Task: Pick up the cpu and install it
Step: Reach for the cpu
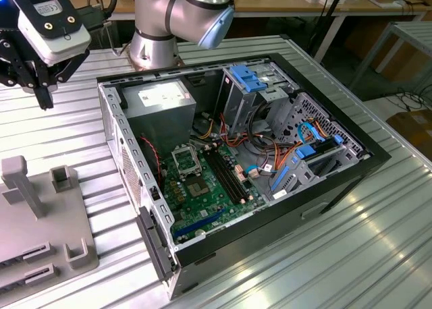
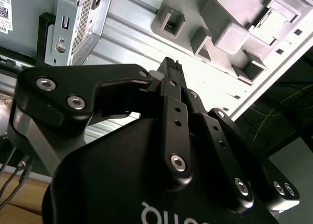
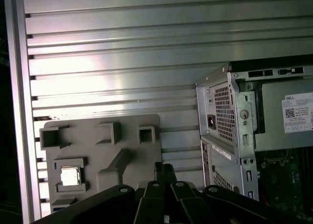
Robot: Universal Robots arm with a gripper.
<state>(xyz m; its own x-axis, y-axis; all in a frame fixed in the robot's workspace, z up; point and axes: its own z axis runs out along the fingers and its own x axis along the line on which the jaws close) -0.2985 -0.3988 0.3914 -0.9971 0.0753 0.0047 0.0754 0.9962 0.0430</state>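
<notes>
Claw clenched w/ nothing, cpu seated in grey jig, jig part hid by claw

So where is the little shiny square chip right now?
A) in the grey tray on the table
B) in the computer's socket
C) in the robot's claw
A: in the first wrist view the cpu lies in a pocket of the grey tray, apart from the gripper.
</notes>
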